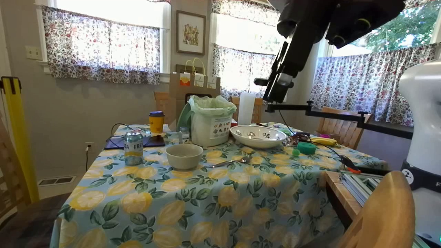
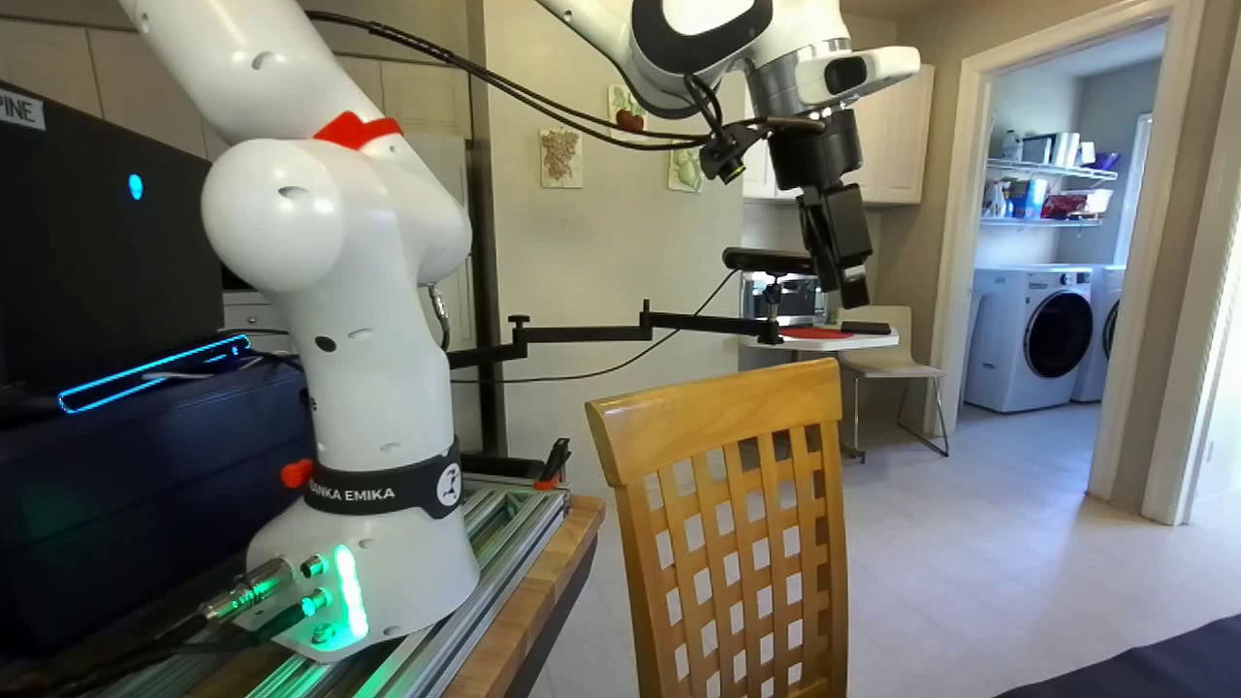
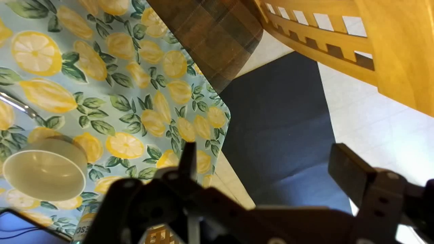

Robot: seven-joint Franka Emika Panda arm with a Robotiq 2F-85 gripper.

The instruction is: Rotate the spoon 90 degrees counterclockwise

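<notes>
The silvery spoon (image 1: 225,163) lies on the lemon-print tablecloth in an exterior view, between the white bowl (image 1: 184,156) and a large patterned dish. Its bowl end points right and its handle end lies beside the white bowl. In the wrist view only part of the spoon's handle (image 3: 17,103) shows at the left edge, above the white bowl (image 3: 44,174). My gripper (image 3: 268,156) is open with nothing between its fingers, past the table's edge in the wrist view. In both exterior views the gripper (image 1: 277,91) (image 2: 842,286) hangs high, apart from the spoon.
A can (image 1: 133,148) stands left of the white bowl. A lined bin (image 1: 211,124), the patterned dish (image 1: 258,143), an orange cup (image 1: 156,122) and a green round item (image 1: 306,148) are on the table. Wooden chairs (image 2: 717,427) (image 3: 400,51) stand around. A black jointed bar (image 1: 330,115) extends over the table.
</notes>
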